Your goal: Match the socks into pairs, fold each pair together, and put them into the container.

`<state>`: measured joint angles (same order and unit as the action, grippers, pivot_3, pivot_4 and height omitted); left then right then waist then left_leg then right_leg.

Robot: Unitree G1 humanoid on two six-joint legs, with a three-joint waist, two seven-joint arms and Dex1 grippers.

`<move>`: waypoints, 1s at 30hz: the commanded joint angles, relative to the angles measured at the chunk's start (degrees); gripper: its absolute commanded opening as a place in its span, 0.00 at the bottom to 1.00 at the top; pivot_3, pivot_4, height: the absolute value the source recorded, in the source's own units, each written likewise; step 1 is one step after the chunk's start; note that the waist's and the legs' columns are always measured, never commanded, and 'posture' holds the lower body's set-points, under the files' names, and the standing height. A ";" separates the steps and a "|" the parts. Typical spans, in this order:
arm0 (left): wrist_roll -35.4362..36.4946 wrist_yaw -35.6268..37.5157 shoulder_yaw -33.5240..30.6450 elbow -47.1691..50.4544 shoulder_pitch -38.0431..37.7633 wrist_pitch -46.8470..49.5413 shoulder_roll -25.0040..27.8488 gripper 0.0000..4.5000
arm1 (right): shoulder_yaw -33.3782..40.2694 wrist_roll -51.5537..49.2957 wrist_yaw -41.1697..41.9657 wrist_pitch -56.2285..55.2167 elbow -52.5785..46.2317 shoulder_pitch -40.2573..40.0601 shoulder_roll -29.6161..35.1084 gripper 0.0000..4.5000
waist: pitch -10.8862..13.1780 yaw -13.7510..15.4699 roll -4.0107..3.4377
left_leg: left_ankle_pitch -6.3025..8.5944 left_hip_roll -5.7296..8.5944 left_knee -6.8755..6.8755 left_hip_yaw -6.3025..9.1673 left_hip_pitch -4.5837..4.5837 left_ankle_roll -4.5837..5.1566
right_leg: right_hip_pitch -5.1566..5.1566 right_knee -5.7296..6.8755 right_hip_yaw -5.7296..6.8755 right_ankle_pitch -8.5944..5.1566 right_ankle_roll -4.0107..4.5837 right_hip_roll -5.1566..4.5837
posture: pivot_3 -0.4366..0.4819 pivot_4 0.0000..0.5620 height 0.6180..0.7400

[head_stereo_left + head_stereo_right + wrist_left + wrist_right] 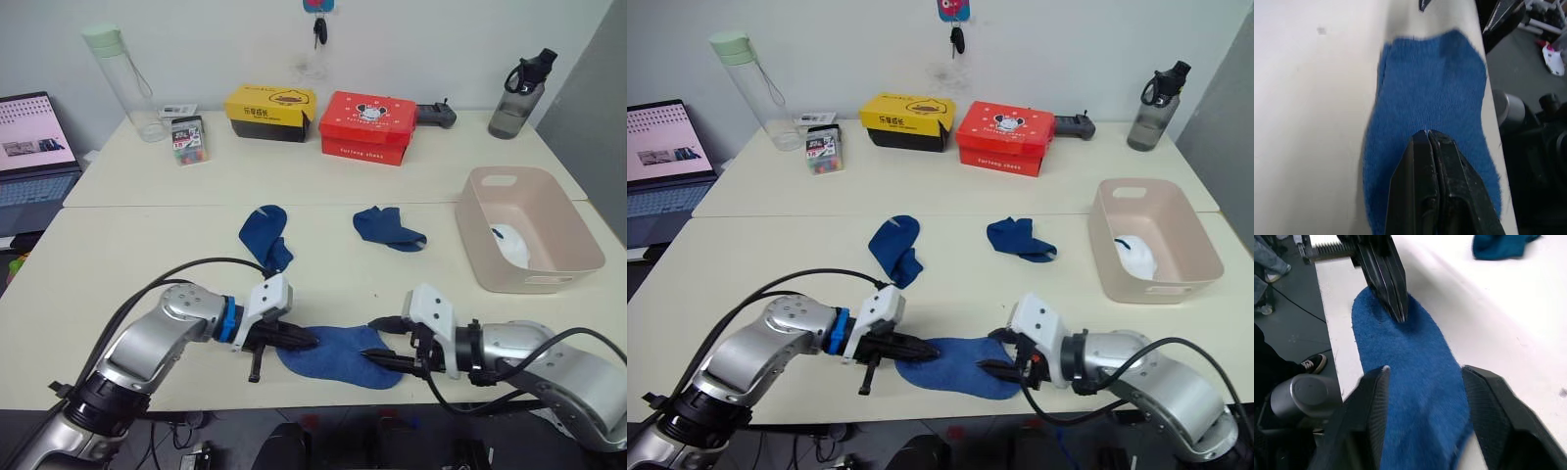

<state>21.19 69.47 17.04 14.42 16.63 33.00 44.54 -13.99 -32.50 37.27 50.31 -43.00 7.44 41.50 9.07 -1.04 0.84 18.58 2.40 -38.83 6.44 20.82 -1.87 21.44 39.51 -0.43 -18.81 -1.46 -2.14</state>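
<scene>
Now a flat blue sock [338, 358] lies at the near table edge; the left gripper [306, 340] presses on its left end with fingers clenched together. The right gripper [1422, 396] straddles its right end, fingers spread wide. Far right, the pink tub [568, 220] holds a white sock [512, 244].

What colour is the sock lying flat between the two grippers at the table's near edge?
The flat sock is solid blue, unpatterned; the right wrist view shows it best.

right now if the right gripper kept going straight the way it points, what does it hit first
Probably the left gripper: the open right gripper straddles the flat blue sock, and the left's shut tips rest on that sock directly ahead.
</scene>
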 commanded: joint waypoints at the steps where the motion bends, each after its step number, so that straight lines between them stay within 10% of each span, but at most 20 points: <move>1: -3.19 -0.53 2.74 -3.34 -0.05 -2.30 -1.42 0.00 | -4.79 4.43 0.71 -3.80 1.24 0.25 -0.33 0.30 | 0.00 0.01 0.00 | 0.00 0.00 -0.01 0.00 -0.01 -0.01 | -0.01 0.00 0.00 0.00 0.00 0.00 | 0.48 0.27 1.00; 5: -5.27 -1.15 3.85 -5.53 -0.34 -3.35 -2.53 0.00 | -9.84 10.46 1.37 -7.32 6.03 0.97 -0.22 0.01 | -0.01 -0.03 -0.01 | -0.02 0.00 -0.01 0.00 -0.01 -0.04 | -0.01 0.00 0.00 0.00 0.00 0.00 | 0.48 0.27 1.00; 20: -6.34 -2.68 3.75 -5.07 -2.50 -3.68 -2.39 0.00 | -1.84 14.42 5.10 -14.91 8.78 -8.59 6.62 0.01 | -0.11 0.30 -0.04 | -0.01 0.01 -0.02 0.01 -0.08 -0.01 | -0.11 -0.02 -0.01 0.00 0.00 -0.01 | 0.48 0.27 1.00; 25: -5.71 -2.95 3.50 -4.74 -2.49 -3.34 -2.96 0.00 | 13.70 -8.57 1.12 -1.63 2.08 -10.46 -0.11 0.01 | -0.12 0.55 -0.06 | 0.02 -0.02 -0.02 -0.01 -0.10 0.03 | -0.13 0.00 -0.01 0.01 0.00 0.00 | 0.48 0.27 1.00; 30: -5.83 -3.17 3.65 -4.89 -2.09 -3.91 -3.58 0.00 | 16.84 -9.26 0.42 3.57 -0.33 -14.24 3.98 0.09 | -0.18 0.87 -0.14 | 0.08 0.00 -0.02 -0.01 -0.08 0.13 | -0.13 -0.05 -0.02 0.01 0.00 -0.01 | 0.48 0.27 1.00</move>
<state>17.11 66.98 19.50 10.86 15.35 28.28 40.86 2.21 -41.25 37.21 53.06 -41.01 -5.57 44.28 8.89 -0.17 0.71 18.67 2.41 -38.85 6.42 20.74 -1.71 21.31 39.44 -0.46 -18.80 -1.46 -2.16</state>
